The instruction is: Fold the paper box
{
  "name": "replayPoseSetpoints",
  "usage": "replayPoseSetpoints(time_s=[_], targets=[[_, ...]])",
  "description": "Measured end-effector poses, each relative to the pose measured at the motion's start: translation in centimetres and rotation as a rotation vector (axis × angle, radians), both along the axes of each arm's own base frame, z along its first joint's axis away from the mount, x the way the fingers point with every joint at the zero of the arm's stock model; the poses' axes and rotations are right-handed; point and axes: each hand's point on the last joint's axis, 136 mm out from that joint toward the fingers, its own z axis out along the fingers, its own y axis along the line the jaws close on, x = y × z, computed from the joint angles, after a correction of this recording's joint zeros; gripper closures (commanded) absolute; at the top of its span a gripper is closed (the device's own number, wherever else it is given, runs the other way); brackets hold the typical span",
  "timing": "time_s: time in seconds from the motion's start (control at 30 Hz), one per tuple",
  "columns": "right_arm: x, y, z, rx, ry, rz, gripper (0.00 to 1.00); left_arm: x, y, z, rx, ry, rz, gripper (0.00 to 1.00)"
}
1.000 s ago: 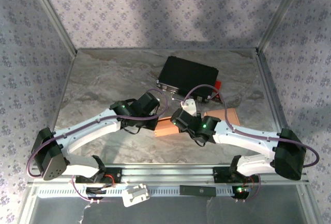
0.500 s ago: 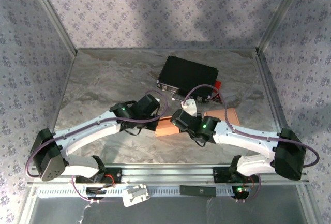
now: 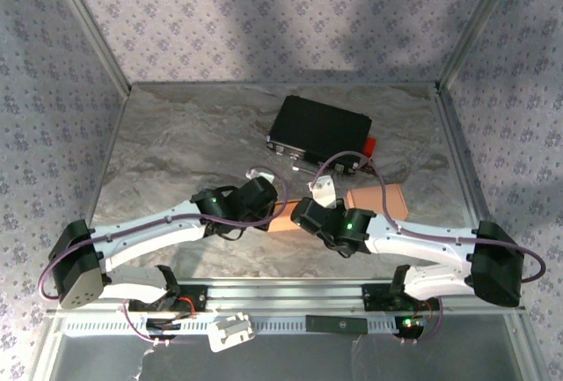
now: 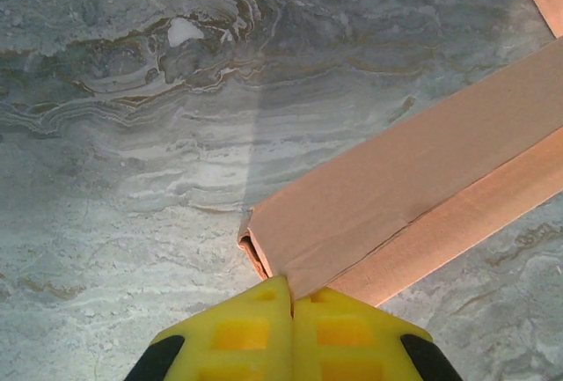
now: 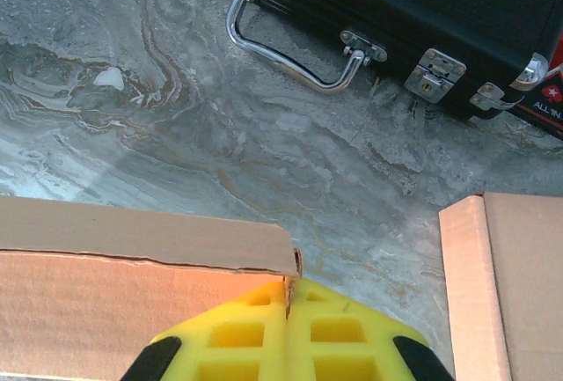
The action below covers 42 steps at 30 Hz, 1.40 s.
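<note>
Two sets of fingers, both clenched on cardboard. The left fingers (image 4: 242,333) are pressed flat together, and the near left corner of the paper box (image 4: 396,196) enters their seam. The right fingers (image 5: 343,328) are likewise pressed together, nipping the end of a folded flap. The paper box lies partly folded on the counter (image 3: 193,135) between the two wrists, its long axis running left to right and rising away from the left fingers toward the far right. A black case (image 3: 318,130) stands beyond, apart from the box. By this reading, each arm holds one end, so the fold turns about that long axis.
</note>
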Motion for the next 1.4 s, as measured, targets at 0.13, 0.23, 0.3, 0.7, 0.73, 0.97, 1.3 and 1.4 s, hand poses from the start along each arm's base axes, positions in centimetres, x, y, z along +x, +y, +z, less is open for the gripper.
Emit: replayPoseSetpoints(time_s=[0.13,0.23,0.3,0.7,0.73,0.97,1.3,1.4], targets=[[-0.1,0.0,-0.1,-0.006,-0.009,0.003,1.0,-0.4,-0.1,-0.6,0.017,-0.037,0.008,0.98],[-0.3,0.0,-0.2,-0.011,-0.005,0.007,0.91,-0.5,0.0,-1.2,0.033,-0.054,0.023,0.98],[-0.6,0.0,-0.2,-0.013,0.005,0.009,0.8,-0.6,0.0,-1.2,0.038,-0.067,0.034,0.98],[-3.0,0.6,2.8,0.193,0.118,0.01,0.43,-0.6,-0.2,-1.1,0.022,-0.093,0.083,0.98],[-3.3,0.6,3.1,0.22,0.128,0.009,0.41,-0.6,-0.2,-1.1,0.023,-0.095,0.085,0.99],[-3.7,-0.8,5.3,0.506,0.185,-0.127,0.23,-0.6,-0.2,-1.2,0.025,-0.101,0.089,0.98],[-2.4,-4.1,0.0,1.04,0.377,-0.539,0.09,-0.6,-0.3,-1.2,0.031,-0.112,0.089,0.99],[-2.1,-3.3,-1.4,1.138,0.458,-0.583,0.1,-0.6,-0.3,-1.2,0.034,-0.116,0.091,0.99]])
